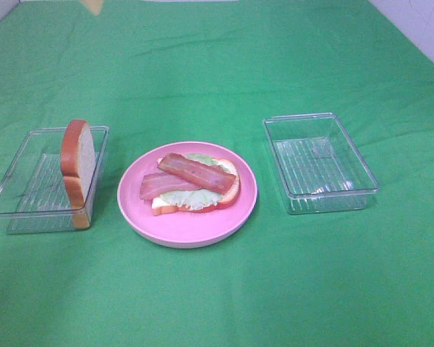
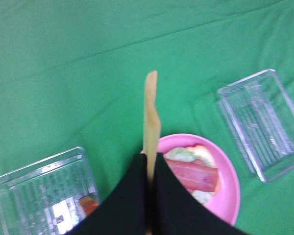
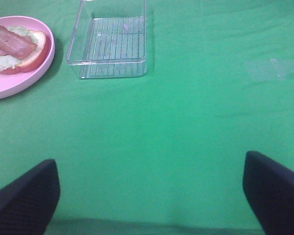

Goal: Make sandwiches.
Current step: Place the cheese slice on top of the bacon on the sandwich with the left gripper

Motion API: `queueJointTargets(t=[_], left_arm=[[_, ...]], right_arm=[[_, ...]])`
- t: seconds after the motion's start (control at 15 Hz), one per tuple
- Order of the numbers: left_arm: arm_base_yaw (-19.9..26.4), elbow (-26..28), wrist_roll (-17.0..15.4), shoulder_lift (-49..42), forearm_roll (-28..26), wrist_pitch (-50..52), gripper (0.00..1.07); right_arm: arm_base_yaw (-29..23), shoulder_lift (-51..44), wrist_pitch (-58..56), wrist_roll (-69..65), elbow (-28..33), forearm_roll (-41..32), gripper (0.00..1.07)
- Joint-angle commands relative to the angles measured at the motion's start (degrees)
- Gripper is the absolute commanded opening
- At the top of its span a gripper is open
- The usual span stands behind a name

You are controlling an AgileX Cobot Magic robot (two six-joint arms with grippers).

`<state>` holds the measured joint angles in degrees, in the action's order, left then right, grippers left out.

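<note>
Exterior high view: green cloth (image 1: 217,72) with 1 round pink plate (image 1: 186,235) near the middle.
Left tray (image 1: 22,188): clear plastic box just left of the plate, close to its rim.
Right tray (image 1: 315,163): clear plastic box to the right of the plate, with a strip of cloth between them.
Sandwich (image 1: 195,184): unfinished stack lying on the plate, toward its far half.
Bottom bread slice (image 1: 231,189): flat on the plate, its orange-brown crust showing on the side that faces the right tray.
Lettuce (image 1: 184,199): pale green leaf on the bottom bread slice, spreading toward the near side of the plate.
Bacon strips (image 1: 195,172): 2 reddish-brown strips on the lettuce, 1 overlapping the other, both lying slantwise.
Upright bread slice (image 1: 78,170): stands on edge in the left tray, at the wall nearest the plate.
Cheese slice (image 2: 151,112): thin yellow sheet seen edge-on in the left wrist view, clamped at 1 end and not touching the plate.
Left gripper (image 2: 150,181): jaws closed on the cheese slice, the black fingers (image 2: 127,205) meeting around it.
Right gripper (image 3: 152,196): jaws spread wide with nothing between them, over the cloth well apart from the plate, on its right tray side.
</note>
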<state>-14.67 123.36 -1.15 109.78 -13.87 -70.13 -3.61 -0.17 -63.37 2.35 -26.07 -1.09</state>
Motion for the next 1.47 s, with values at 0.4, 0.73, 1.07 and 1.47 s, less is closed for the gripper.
queueJointTargets(t=[0.4,0.73,1.07,1.47], left_arm=[[-10.2,-1.0,0.5,8.1,-10.9,-5.4,0.0],[-12.4,-10.4,3.2,12.5,-13.5,-3.3,0.0],[-12.9,-11.5,6.6,21.3,-17.1,-1.3,0.0],[-12.9,-11.5,8.0,24.0,-16.0,1.5,0.0]], right_arm=[[0.2,-1.8,0.3,0.5,0.2,-0.1,0.96],[0.2,-1.8,0.3,0.5,0.2,-0.1,0.96],[0.2,-1.8,0.3,0.5,0.2,-0.1,0.96],[0.2,-1.8,0.3,0.5,0.2,-0.1,0.96]])
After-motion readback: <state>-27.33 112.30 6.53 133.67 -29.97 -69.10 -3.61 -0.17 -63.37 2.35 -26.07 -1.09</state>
